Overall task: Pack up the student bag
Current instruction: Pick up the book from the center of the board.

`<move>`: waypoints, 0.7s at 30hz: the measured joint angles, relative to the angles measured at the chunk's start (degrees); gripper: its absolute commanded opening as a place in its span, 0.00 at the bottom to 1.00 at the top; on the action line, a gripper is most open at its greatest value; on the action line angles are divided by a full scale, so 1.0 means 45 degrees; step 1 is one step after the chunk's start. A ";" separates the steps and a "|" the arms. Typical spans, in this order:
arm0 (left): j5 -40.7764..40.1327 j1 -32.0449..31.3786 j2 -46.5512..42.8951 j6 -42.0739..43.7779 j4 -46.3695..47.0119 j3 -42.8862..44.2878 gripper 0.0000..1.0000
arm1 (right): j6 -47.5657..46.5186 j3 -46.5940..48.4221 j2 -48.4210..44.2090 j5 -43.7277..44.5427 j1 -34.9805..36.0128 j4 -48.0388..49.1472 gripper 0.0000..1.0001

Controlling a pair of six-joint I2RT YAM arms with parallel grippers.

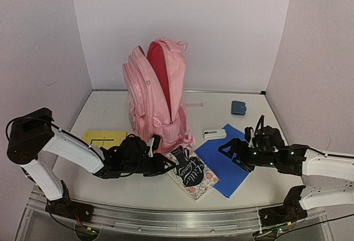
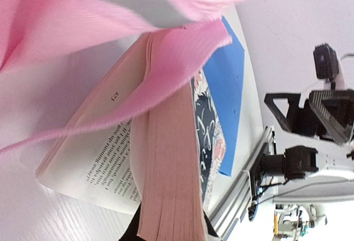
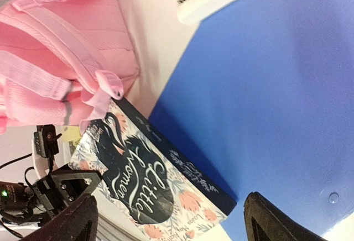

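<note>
Student bag [image 1: 157,94]: stands upright at the centre of the counter [image 1: 110,114], long axis vertical, base down. The main zip mouth points up and gapes, showing the red lining [image 1: 160,69]. The bulging front pockets face left. Material is light-pink woven fabric, soft and creased, with padded webbing straps trailing at the near-right base. One pink strap [image 2: 166,80] drapes across the paperback "Little Women" [image 1: 193,173], which lies just near of the bag. The book has a dark floral cover and cream pages. In the left wrist view it is parted at a printed page. Left end effector [image 1: 164,165]: at the book's left edge. Its dark fingers sit on either side of the upper page block and appear clamped on it. Right end effector [image 3: 171,205]: fingers spread wide, holding nothing, over the join of the book and a flat matte blue folder [image 1: 235,166] to its right. A white rectangular block [image 1: 214,134] touches the folder's far corner. A small dark-blue pouch [image 1: 239,107] lies far right. A flat yellow card [image 1: 104,137] lies left of the bag.
</note>
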 measured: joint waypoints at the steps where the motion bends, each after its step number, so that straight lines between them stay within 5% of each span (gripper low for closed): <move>1: 0.0220 0.0002 -0.0322 0.0358 -0.0142 -0.0060 0.00 | -0.0346 0.0202 -0.0251 0.0021 0.0004 -0.0213 0.95; 11: 0.2620 -0.0001 -0.3146 0.3254 -0.1222 -0.0871 0.00 | -0.3548 0.1474 0.0098 -0.3418 0.0122 -0.0716 0.97; 21: 0.4295 -0.0001 -0.3562 0.3802 -0.0829 -0.0909 0.00 | -0.3690 0.1120 0.0802 -0.5964 0.0951 0.1455 0.96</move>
